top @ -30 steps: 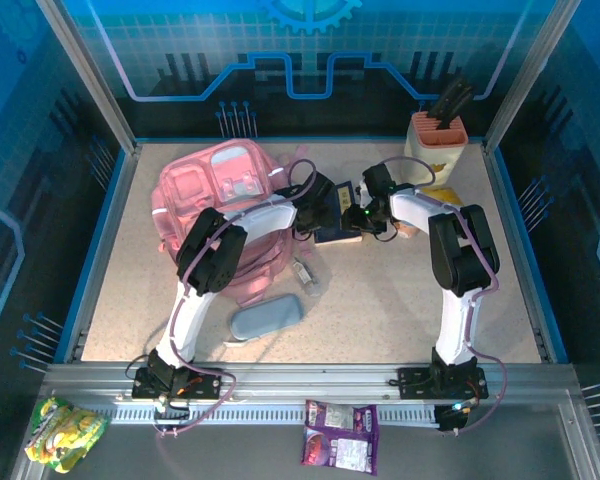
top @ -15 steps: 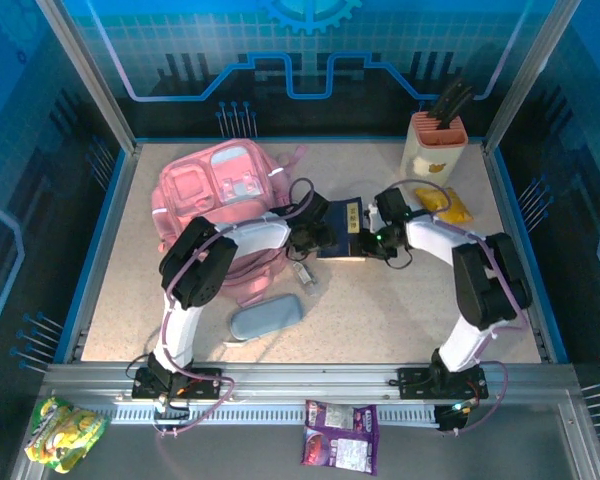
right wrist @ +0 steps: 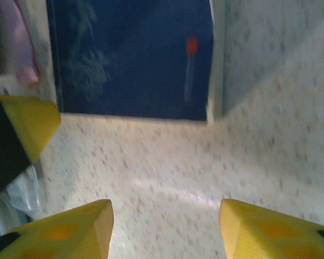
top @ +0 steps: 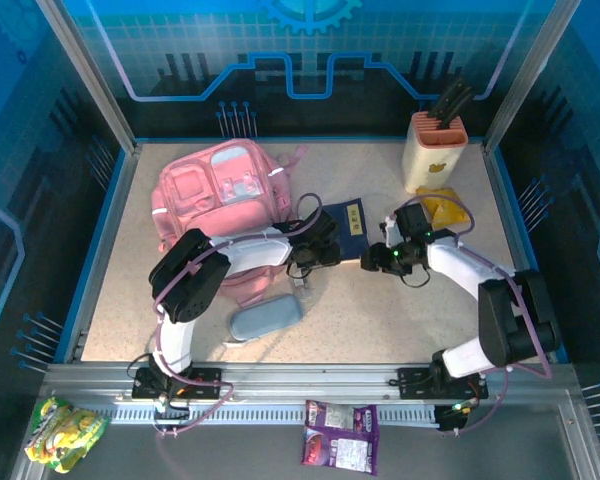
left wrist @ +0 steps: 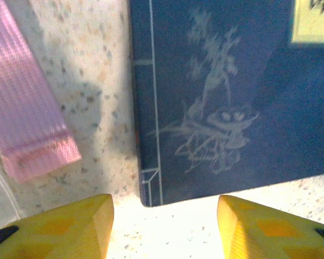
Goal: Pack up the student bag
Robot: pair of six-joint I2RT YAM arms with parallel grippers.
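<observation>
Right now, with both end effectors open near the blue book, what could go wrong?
The blue book lies flat on the table, so a grasp may just push it instead of gripping. The left end effector and right end effector sit close together at its near edge and could collide. A pink strap beside the book might snag.

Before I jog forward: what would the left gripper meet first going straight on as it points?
Likely the near edge of the dark blue book, lying flat ahead of the open left gripper; depth is hard to judge.
</observation>
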